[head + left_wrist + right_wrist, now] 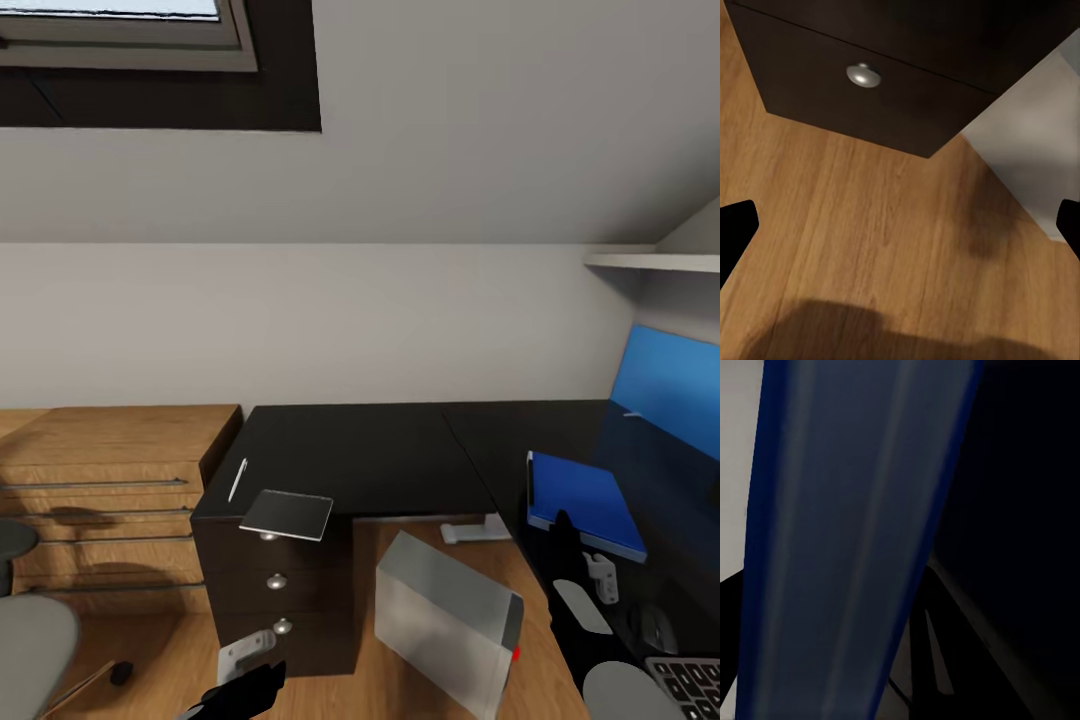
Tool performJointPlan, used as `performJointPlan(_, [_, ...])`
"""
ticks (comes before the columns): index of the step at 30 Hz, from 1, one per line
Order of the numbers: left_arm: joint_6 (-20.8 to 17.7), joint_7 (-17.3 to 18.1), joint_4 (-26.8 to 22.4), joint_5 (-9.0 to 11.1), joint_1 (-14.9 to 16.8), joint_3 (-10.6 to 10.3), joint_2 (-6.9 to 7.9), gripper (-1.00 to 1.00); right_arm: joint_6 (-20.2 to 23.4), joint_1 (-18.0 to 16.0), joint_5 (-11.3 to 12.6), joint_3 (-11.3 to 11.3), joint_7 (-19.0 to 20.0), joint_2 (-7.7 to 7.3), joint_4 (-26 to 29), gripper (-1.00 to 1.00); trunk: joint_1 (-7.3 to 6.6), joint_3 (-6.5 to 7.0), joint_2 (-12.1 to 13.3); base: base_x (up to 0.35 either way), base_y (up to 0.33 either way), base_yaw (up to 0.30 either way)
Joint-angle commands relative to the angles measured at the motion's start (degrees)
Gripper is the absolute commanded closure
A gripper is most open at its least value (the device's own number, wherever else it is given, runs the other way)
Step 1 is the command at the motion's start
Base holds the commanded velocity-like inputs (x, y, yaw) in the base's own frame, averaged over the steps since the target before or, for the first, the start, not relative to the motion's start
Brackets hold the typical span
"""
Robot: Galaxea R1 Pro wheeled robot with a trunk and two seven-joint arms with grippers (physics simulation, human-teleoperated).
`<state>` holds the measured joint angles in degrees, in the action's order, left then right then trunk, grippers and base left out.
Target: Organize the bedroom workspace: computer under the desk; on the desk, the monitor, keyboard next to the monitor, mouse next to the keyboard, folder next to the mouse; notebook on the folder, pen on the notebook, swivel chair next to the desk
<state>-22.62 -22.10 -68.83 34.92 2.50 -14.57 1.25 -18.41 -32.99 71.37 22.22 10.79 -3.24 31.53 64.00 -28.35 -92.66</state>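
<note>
The blue folder [585, 502] is tilted up over the right wing of the black desk [370, 455], just beyond the right gripper [563, 535], whose dark fingers reach up to its near edge; in the right wrist view the folder [847, 540] runs as a broad blue band close to the lens, clamped in the claw. Its spot makes sense: the small dark mouse [655, 630] and the corner of the keyboard [690, 685] sit nearer along the same wing, so the folder is held up in line beyond them. The grey notebook [288, 514] and the white pen [238, 480] lie well apart from it, on the desk's left corner above the dark drawer unit [275, 590], the notebook overhanging the edge, likely waiting to be stacked. The grey-white computer [450, 620] stands tilted on the wood floor [870, 247] in the angle of the desk. The left gripper [245, 690] hangs low before the drawers, its fingertips spread wide over bare floor, holding nothing. A grey swivel chair [30, 620] edge shows at far left.
</note>
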Motion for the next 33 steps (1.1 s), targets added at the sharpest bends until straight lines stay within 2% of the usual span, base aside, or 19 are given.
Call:
performJointPlan(1, [-0.1, -0.6, -0.1, 0.6, 0.0, -0.2, 0.07, -1.0, 0.0, -0.1, 0.6, 0.0, 0.4, -0.1, -0.1, 1.0, 0.22, -0.25, -0.5, 0.0, 0.0, 0.0])
performJointPlan(10, [-0.1, -0.6, -0.1, 0.6, 0.0, -0.2, 0.07, -1.0, -0.1, -0.1, 0.5, 0.0, 0.4, -0.03, 0.0, 1.0, 2.2, -1.86, -4.1, 0.0, 0.0, 0.0])
performJointPlan(28, [-0.1, -0.5, 0.0, 0.5, 0.0, -0.2, 0.15, -1.0, -0.1, -0.1, 0.5, 0.0, 0.5, -0.26, 0.0, 1.0, 2.2, -1.86, -4.1, 0.0, 0.0, 0.0])
performJointPlan(33, [-0.1, -0.5, 0.0, 0.5, 0.0, -0.3, 0.14, -1.0, -0.2, -0.1, 0.5, 0.0, 0.5, -0.27, 0.0, 1.0, 2.2, -2.08, -4.1, 0.0, 0.0, -0.118])
